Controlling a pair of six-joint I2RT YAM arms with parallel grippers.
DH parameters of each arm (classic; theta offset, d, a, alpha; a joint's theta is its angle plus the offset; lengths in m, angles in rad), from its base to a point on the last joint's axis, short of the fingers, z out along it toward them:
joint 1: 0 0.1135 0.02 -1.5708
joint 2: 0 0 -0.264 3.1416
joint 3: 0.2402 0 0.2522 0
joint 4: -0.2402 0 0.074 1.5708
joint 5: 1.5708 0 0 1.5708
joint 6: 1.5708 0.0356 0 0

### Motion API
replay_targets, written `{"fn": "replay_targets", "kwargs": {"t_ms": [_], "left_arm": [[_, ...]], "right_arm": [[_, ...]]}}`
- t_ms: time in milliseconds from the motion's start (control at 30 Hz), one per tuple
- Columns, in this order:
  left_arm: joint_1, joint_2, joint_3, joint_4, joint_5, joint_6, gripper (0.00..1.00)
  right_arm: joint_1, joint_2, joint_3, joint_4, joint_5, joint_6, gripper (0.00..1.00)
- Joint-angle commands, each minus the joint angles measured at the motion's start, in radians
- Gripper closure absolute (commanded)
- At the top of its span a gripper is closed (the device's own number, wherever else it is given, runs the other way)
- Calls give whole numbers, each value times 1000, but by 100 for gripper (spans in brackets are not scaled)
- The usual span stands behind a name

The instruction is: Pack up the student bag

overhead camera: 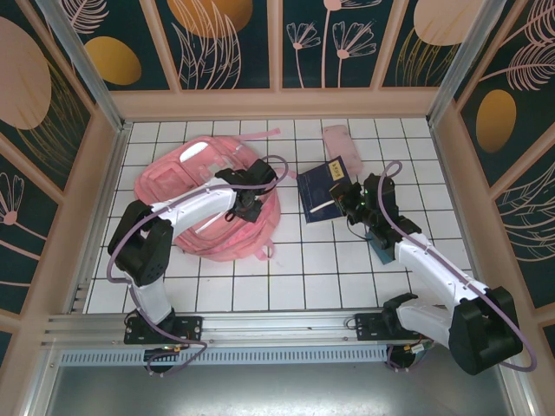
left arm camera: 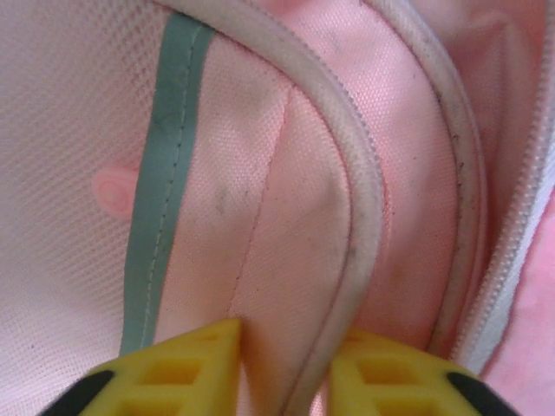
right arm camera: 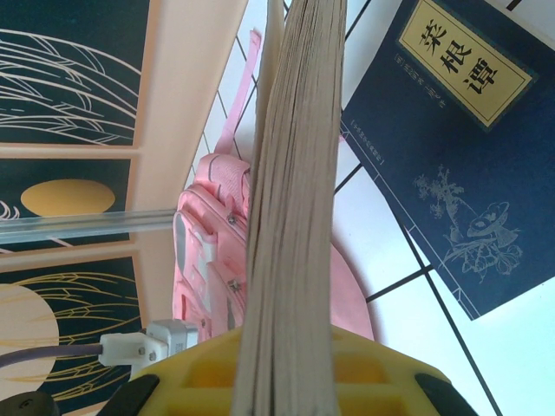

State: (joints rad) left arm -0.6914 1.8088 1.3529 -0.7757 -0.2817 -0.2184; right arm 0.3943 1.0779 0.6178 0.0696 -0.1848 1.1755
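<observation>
Left jaws: nipped nearly shut on zipper rim (left arm camera: 351, 199) of student bag (overhead camera: 173, 186), left on desk (overhead camera: 286, 286) | right jaws: clamped on book (right arm camera: 295, 217) | tip: lift rim high, gape mouth wide, no yanking lol

At left the student bag (overhead camera: 169, 178), book (overhead camera: 316, 180) just right of it, pouch (overhead camera: 340, 143) behind the book.

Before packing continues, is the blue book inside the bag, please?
Out: the blue book lies flat on the table, apart from the student bag.
</observation>
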Motion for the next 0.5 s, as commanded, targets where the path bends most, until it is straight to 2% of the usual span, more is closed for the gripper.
{"fn": "replay_targets", "kwargs": {"t_ms": [0, 200, 467], "left_arm": [[7, 5, 66, -55, -94, -6, 82], [8, -88, 155, -86, -201, -33, 94], [8, -193, 233, -75, -299, -6, 93]], "right_arm": [[-1, -30, 22, 27, -17, -31, 93], [3, -39, 25, 48, -43, -67, 93], [60, -10, 46, 266, -231, -149, 93]]}}
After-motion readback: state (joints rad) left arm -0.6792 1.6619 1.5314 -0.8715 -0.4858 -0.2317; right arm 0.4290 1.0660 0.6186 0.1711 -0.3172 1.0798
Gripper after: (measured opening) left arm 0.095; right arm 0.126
